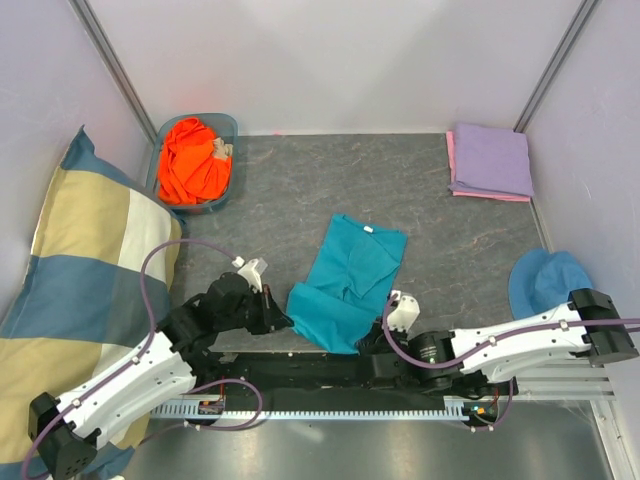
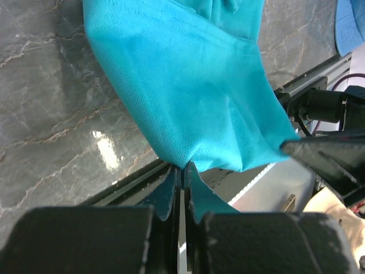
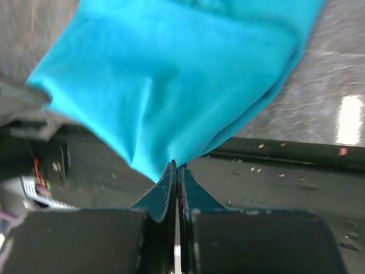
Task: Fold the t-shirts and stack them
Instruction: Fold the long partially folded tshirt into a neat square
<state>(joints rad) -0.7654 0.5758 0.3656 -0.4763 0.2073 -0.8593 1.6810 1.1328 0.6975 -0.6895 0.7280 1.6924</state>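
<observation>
The checked pillow (image 1: 80, 270) leans along the left wall. Beyond it the orange t-shirt (image 1: 190, 160) lies bunched in a blue tub (image 1: 161, 140) at the far left corner. The left gripper (image 2: 182, 169) is pinched tight on the near left corner of the teal t-shirt (image 1: 350, 275), which lies mid-table with its near hem over the front edge. The right gripper (image 3: 174, 166) is clamped on the near right corner. Grey tabletop (image 1: 300, 180) shows between the shirt and the far wall. In the far right corner the folded lavender t-shirt (image 1: 492, 160) rests on the pink t-shirt (image 1: 451, 160). The blue bucket hat (image 1: 545, 280) lies by the right wall.
</observation>
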